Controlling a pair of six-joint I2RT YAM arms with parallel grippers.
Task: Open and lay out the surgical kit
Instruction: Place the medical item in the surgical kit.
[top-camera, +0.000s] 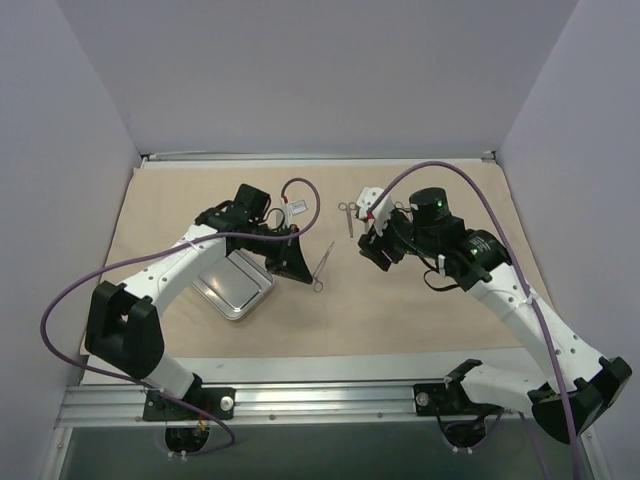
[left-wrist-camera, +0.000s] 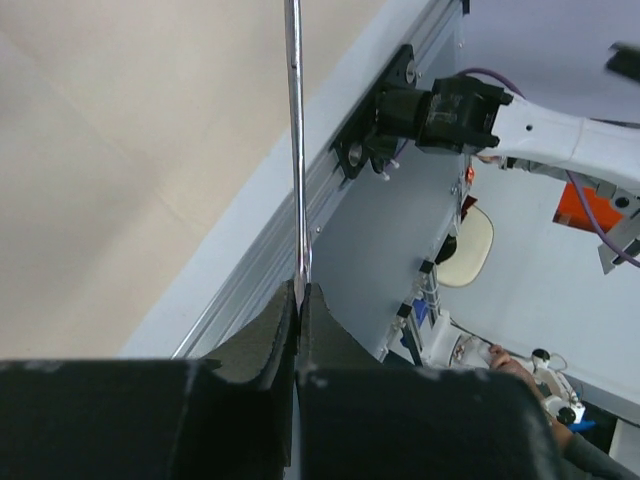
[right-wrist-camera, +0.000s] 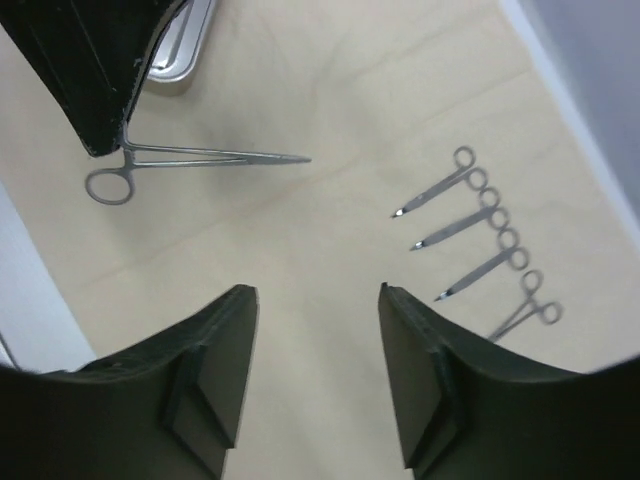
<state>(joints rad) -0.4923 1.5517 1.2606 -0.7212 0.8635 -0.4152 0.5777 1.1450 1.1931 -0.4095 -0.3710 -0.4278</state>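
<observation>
The beige cloth wrap (top-camera: 180, 200) lies spread flat over the table. The steel tray (top-camera: 235, 285) sits on it at the left and also shows in the right wrist view (right-wrist-camera: 185, 50). My left gripper (top-camera: 300, 265) is shut on a silver ring-handled instrument (top-camera: 324, 265). In the left wrist view the pads (left-wrist-camera: 300, 290) pinch its thin shaft (left-wrist-camera: 293, 150). In the right wrist view it (right-wrist-camera: 200, 157) hangs level from the left fingers (right-wrist-camera: 90, 70). My right gripper (right-wrist-camera: 318, 292) is open and empty above bare cloth. It also shows in the top view (top-camera: 375, 250).
Several silver instruments lie in a row on the cloth (right-wrist-camera: 465, 228), beyond my right gripper. One shows in the top view (top-camera: 347, 215); the arm hides the rest. The metal rail (top-camera: 330, 395) runs along the near edge. Grey walls close three sides.
</observation>
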